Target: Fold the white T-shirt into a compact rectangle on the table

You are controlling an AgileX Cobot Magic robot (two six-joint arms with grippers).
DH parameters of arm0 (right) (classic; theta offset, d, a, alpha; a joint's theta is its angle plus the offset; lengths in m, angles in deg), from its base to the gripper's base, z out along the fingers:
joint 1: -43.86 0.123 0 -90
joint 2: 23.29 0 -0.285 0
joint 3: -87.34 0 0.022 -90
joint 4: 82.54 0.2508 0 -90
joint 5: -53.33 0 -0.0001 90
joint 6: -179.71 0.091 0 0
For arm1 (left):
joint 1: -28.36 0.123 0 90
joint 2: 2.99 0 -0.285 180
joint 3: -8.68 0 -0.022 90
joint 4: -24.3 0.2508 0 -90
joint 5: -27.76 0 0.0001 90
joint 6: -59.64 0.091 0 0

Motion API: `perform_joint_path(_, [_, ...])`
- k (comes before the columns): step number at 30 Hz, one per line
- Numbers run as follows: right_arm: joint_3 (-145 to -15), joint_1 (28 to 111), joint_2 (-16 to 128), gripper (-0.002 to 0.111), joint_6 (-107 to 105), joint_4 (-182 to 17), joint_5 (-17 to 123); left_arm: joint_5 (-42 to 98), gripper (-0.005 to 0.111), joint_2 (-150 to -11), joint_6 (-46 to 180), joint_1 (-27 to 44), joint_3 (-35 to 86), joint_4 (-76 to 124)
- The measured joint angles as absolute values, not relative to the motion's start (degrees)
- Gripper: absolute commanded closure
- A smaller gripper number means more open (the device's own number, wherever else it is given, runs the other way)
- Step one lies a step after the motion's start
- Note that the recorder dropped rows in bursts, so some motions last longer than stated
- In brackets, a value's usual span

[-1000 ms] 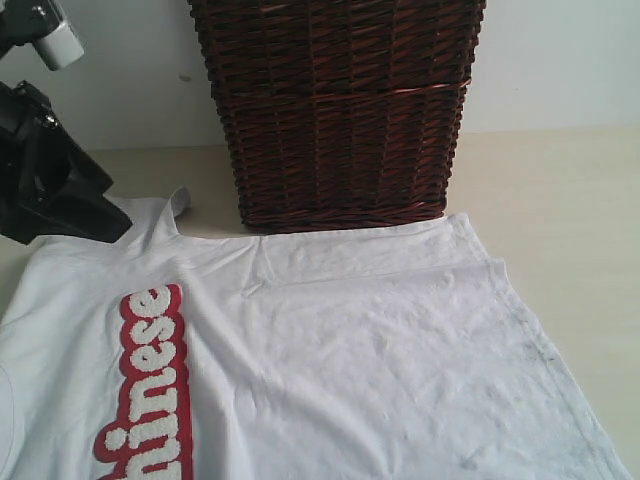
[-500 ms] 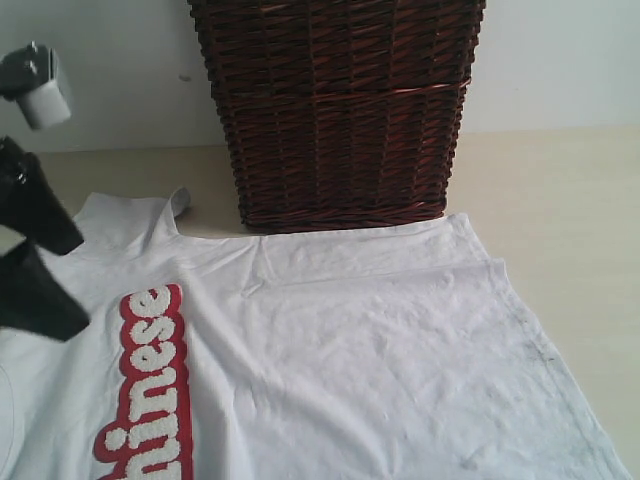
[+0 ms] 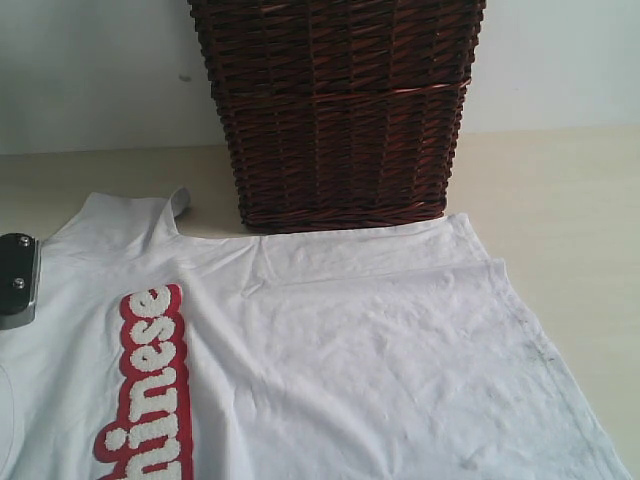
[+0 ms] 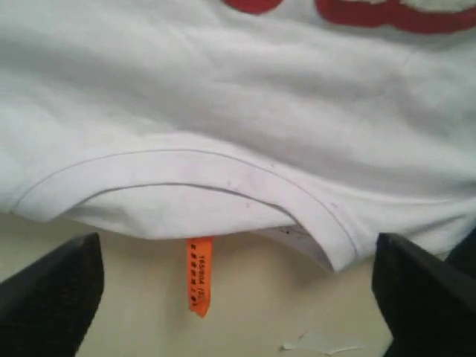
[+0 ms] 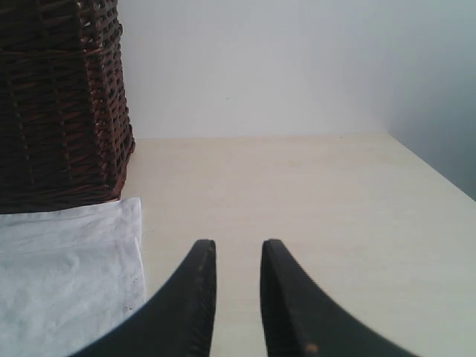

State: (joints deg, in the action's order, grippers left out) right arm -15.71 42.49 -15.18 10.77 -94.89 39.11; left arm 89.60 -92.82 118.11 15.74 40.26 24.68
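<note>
Now: white T-shirt spread flat on the tabletop, both grippers holding nothing.

Exterior view: the white T-shirt (image 3: pixel 380 340) lies flat on the tabletop (image 3: pixel 560 200) and runs out of view toward the near edge. One hem touches the foot of the dark wicker basket (image 3: pixel 340 110), which stands by the far edge. The red band (image 3: pixel 150 390) of white letters runs along the shirt's left part, and a black and grey piece of the left arm (image 3: pixel 17 280) shows over the shirt there. Left wrist view: the left gripper (image 4: pixel 236 249) is spread wide, one black finger to either side of the collar (image 4: pixel 186 167), gripping nothing. The orange neck tag (image 4: pixel 199 275) sticks out from under the collar onto bare tabletop. Right wrist view: the right gripper (image 5: pixel 238 249) is over bare tabletop just beside a shirt corner, its fingers close together with a slim gap, pinching nothing.
</note>
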Motion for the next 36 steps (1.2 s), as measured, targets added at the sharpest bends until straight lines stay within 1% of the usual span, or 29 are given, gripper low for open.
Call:
perform_joint_path(4, [-15.7, 42.5, -15.2, 0.085, 10.8, -94.9, 39.1, 85.3, 0.014, -93.4, 118.1, 15.7, 43.3, 25.2])
perform_joint_path(10, [-15.7, 42.5, -15.2, 0.085, 10.8, -94.9, 39.1, 69.6, 0.014, -93.4, 118.1, 15.7, 49.7, 29.8])
perform_joint_path(13, [-15.7, 42.5, -15.2, 0.085, 10.8, -94.9, 39.1, 66.4, 0.014, -93.4, 118.1, 15.7, 51.7, 32.0])
perform_joint_path(19, [-15.7, 42.5, -15.2, 0.085, 10.8, -94.9, 39.1, 64.9, 0.014, -96.6, 118.1, 15.7, 53.8, 33.7])
perform_joint_path(28, [-15.7, 42.5, -15.2, 0.085, 10.8, -94.9, 39.1, 64.3, 0.014, -104.3, 120.3, 15.7, 53.9, 33.8])
perform_joint_path(34, [-15.7, 42.5, -15.2, 0.085, 10.8, -94.9, 39.1, 65.2, 0.014, -106.9, 120.7, 15.7, 53.1, 33.9])
perform_joint_path(36, [-15.7, 42.5, -15.2, 0.085, 10.8, -94.9, 39.1, 65.3, 0.019, -107.2, 120.9, 15.7, 52.9, 34.1])
